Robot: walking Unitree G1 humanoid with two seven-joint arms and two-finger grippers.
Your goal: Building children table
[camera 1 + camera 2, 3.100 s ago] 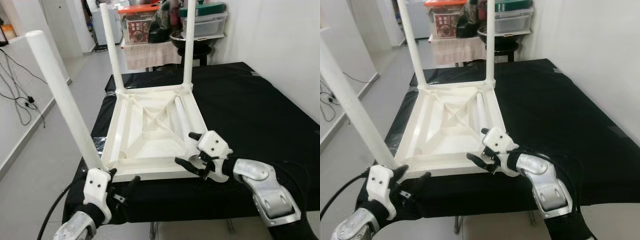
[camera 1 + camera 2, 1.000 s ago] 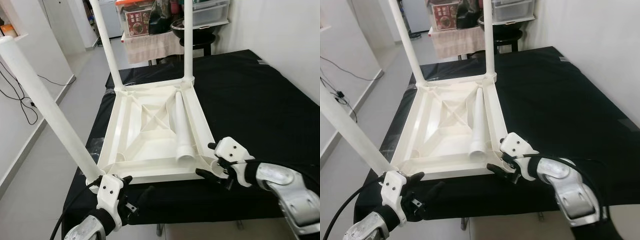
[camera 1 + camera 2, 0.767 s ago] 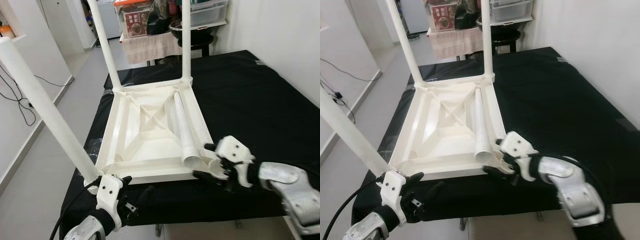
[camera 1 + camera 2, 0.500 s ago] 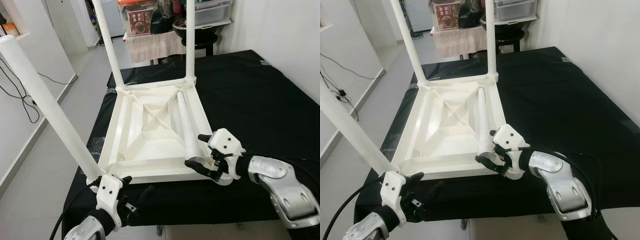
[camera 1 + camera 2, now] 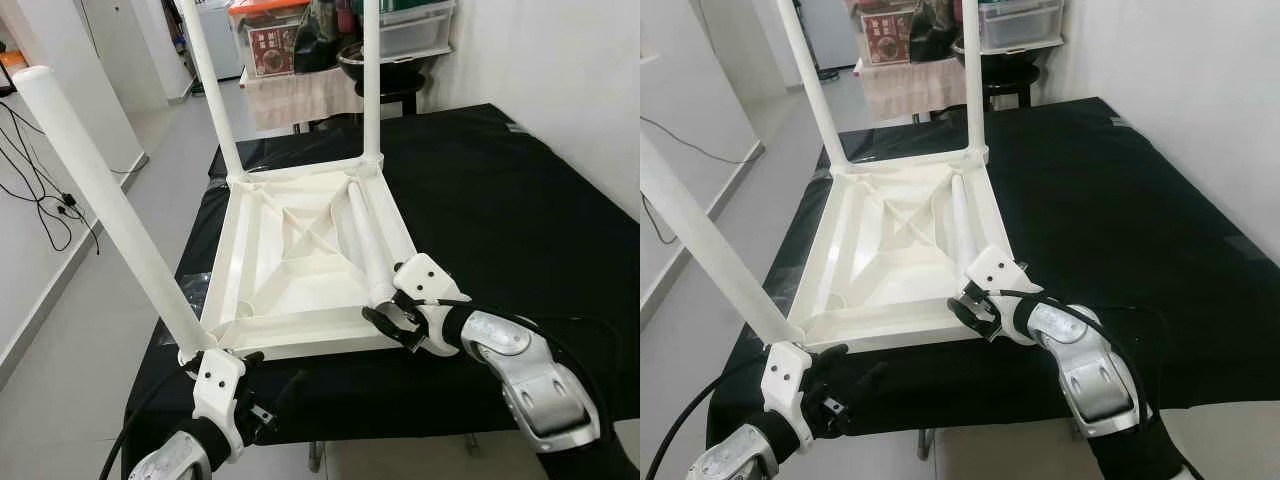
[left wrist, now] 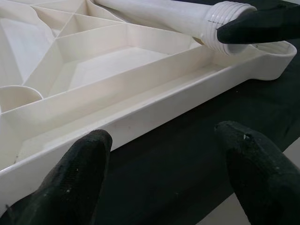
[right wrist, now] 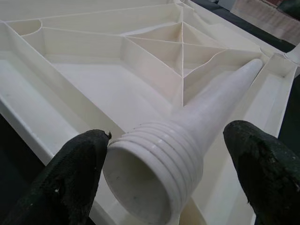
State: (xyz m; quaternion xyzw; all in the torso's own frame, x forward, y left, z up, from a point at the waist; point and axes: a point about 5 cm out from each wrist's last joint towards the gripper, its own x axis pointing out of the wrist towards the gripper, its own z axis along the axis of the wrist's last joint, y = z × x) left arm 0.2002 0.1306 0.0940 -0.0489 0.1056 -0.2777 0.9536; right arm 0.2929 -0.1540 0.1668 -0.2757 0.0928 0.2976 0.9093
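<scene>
Children's table top (image 5: 290, 265) lay upside down on the black desk (image 5: 500, 200), three legs screwed in. Loose leg (image 7: 187, 136) lay at 3 o'clock inside it, right claw (image 5: 393, 312) spread around its threaded end. Left claw (image 6: 159, 159) spread at 7 o'clock corner.

— What's the tabletop (image 5: 300, 270) made of?
— Cream plastic, smooth with a soft sheen; the loose leg (image 7: 187, 136) looks the same, with ridged threads at its end.
— And your fingers (image 7: 65, 183)?
— Matt black, faintly grainy. My arm (image 5: 530, 375) is brushed silver metal, and the worktop (image 5: 500, 210) wears dull black cloth.
</scene>
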